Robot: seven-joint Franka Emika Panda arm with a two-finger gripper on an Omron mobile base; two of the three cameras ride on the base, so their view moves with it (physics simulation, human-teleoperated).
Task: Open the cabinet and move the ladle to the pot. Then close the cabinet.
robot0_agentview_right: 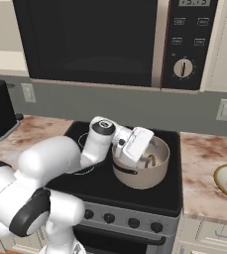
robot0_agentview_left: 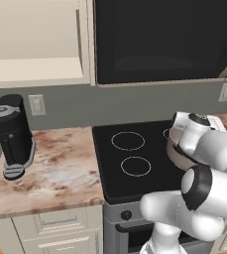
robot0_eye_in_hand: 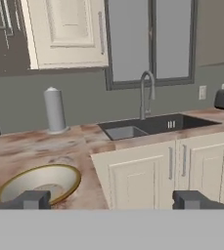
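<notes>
Our gripper [robot0_eye_in_hand: 111, 199] hangs with its fingers [robot0_eye_in_hand: 31, 199] spread wide apart and nothing between them. Just beyond the left finger we see a gold-rimmed bowl [robot0_eye_in_hand: 40, 181] on the counter [robot0_eye_in_hand: 35, 146]. Up-left of the bowl hangs the cabinet [robot0_eye_in_hand: 67, 31], its door shut.

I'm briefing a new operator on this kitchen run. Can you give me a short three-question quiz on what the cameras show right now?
1. True or false: the pot stands on the black stovetop.
2. Which appliance hangs above the stovetop? A) microwave B) toaster C) coffee machine
3. In the hand view, what lies on the counter just past the open gripper, left of the sink?

Key: 1 true. 2 A. 3 a gold-rimmed bowl.
</notes>
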